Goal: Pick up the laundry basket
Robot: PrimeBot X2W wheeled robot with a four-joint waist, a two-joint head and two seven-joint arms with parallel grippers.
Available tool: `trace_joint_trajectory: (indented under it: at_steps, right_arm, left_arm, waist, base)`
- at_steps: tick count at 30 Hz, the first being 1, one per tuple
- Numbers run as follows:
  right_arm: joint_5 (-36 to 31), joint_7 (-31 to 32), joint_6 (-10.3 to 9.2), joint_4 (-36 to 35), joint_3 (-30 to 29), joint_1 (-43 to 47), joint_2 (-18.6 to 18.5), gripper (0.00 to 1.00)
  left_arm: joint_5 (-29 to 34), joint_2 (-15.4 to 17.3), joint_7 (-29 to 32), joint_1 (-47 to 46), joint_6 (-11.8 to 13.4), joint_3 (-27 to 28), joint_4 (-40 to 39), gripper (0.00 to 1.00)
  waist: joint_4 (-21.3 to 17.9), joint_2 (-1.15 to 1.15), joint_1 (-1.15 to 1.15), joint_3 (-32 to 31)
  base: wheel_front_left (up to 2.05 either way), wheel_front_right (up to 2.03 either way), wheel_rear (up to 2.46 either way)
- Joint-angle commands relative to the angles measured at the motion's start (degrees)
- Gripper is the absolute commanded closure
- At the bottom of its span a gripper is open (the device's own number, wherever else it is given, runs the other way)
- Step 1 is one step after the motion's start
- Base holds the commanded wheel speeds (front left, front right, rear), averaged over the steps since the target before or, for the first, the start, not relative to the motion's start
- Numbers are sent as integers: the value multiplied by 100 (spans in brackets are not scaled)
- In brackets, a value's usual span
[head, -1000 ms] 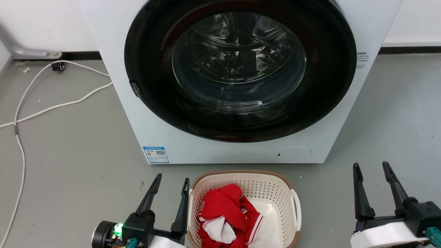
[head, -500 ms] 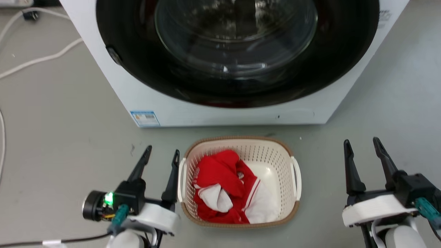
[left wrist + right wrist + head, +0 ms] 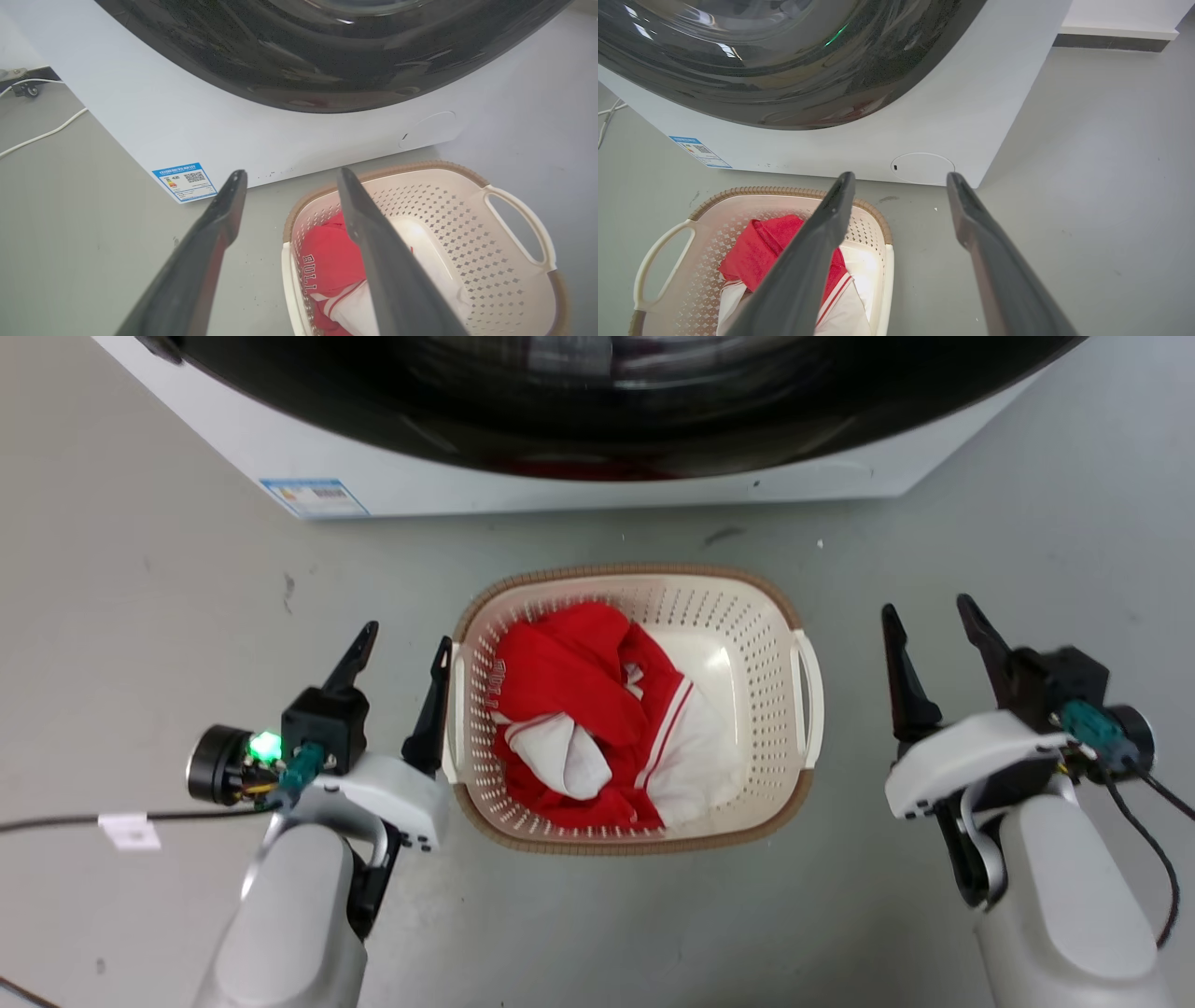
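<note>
Grey floor [image 3: 140, 569] | laundry basket [image 3: 709, 607] between left fingers [image 3: 434, 700] and right fingers [image 3: 901, 681] | spread

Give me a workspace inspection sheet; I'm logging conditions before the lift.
Surface: grey floor, a few dark scuffs.
Job's things: laundry basket upright before the washing machine, holding red and white clothes; ungripped.
Clutter: nothing seen.
Grippers: left gripper open, close beside the left handle; right gripper open, apart from the right handle.
Cables: black cable with white tag by left arm; white cord on floor.
Surroundings: machine's dark round door; pale wall, dark skirting.
</note>
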Motion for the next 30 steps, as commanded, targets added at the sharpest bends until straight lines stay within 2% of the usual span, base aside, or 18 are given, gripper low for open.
trace_joint_trajectory:
  at_steps: [1, 12, 21, 30]
  right_arm:
    - [27, 34, -2, 214, 51, -259, 3, 0]
    - [315, 483, -3, 2028, 548, -1595, 3, 0]
    - [496, 918, -2, 3333, 831, -2612, 4, 0]
    - [700, 1365, -3, 4264, 1007, -3259, 3, 0]
  left_arm:
    - [-12, 63, -13, -232, -19, -31, 235, 0]
    - [-197, 342, -13, -1709, -65, -422, 2140, 0]
    - [-854, 460, 435, -2625, -70, -1575, 3351, 0]
    - [-1571, 632, 830, -3134, -72, -2524, 3747, 0]
  waist:
    - [-43, 0, -1, 362]
    - [-36, 0, -1, 1174]
    - [-14, 0, -1, 1645]
    - [33, 0, -1, 1886]
  base:
    - [0, 0, 0]
    - [0, 0, 0]
    - [0, 0, 0]
    - [0, 0, 0]
